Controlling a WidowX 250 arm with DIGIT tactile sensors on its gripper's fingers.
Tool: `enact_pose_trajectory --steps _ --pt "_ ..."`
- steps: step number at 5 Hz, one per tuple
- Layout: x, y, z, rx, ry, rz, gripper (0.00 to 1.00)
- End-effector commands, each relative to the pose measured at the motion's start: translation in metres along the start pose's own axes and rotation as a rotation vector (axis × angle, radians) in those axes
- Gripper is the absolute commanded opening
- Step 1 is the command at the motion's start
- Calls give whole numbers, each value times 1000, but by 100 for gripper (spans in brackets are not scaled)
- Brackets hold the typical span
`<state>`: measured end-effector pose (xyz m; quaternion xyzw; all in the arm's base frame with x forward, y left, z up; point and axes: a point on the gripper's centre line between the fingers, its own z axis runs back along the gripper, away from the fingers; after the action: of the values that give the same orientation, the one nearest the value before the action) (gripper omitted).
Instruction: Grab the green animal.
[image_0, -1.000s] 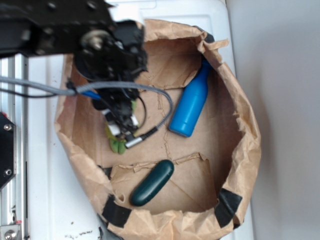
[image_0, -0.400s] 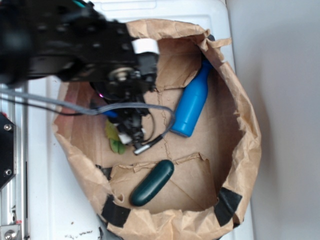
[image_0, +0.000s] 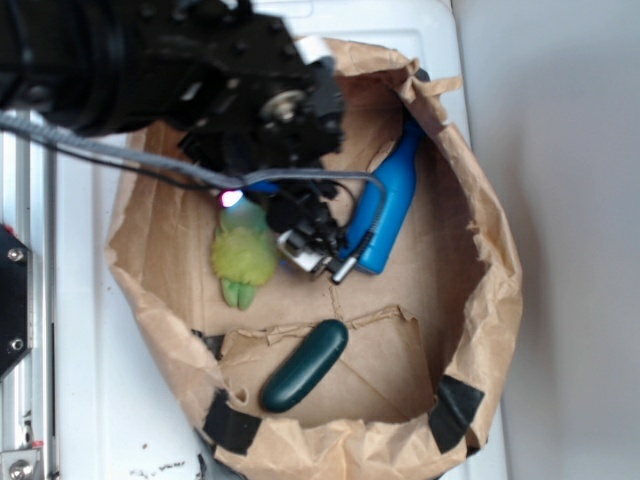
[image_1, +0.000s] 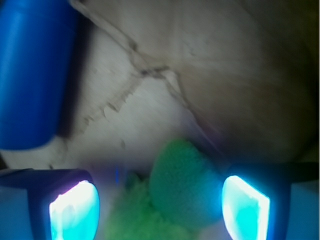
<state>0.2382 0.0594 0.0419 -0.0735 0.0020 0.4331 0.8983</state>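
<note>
Exterior view. Crumpled brown paper bag (image_0: 490, 300), walls rolled down into a ragged ring, black tape patches on its lower rim, flat creased cardboard-coloured floor inside. It sits on a white tabletop (image_0: 100, 400). Green animal (image_0: 243, 255) lies on the bag floor, left of the blue bottle (image_0: 388, 205): fuzzy yellow-green plush body, small darker green feet at its lower end. Blue bottle is smooth plastic, cylindrical with a narrow neck, lying tilted, neck toward the bag's upper wall. Dark green capsule (image_0: 305, 365), glossy and oblong, rests below the bottle, well apart from the animal. Black arm reaches in from the upper left with a grey cable looping over it; claw (image_0: 300, 240) hangs over the animal's upper end, its tips hard to make out here.

Against the earlier exterior frames: the arm has swung right and down, and the animal, mostly covered before, is now almost fully exposed. Bottle and capsule unmoved.

Wrist view. Two claw fingers (image_1: 75, 210), glowing cyan, stand spread wide at the bottom edge, gripping nothing. Green animal (image_1: 182, 185) shows between them: a rounded fuzzy lobe, nearer the right finger; contact cannot be told. Blue bottle (image_1: 32, 75) fills the upper left, over the creased paper floor (image_1: 225, 75).
</note>
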Motion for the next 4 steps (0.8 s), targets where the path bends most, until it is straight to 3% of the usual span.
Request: enact_pose_trajectory --steps 1,3,4 --pt "2 -2 9 -12 -45 -103 100" --pt "-6 2 -27 14 -107 -179 100" --pt "-7 7 -39 34 -115 -168 0"
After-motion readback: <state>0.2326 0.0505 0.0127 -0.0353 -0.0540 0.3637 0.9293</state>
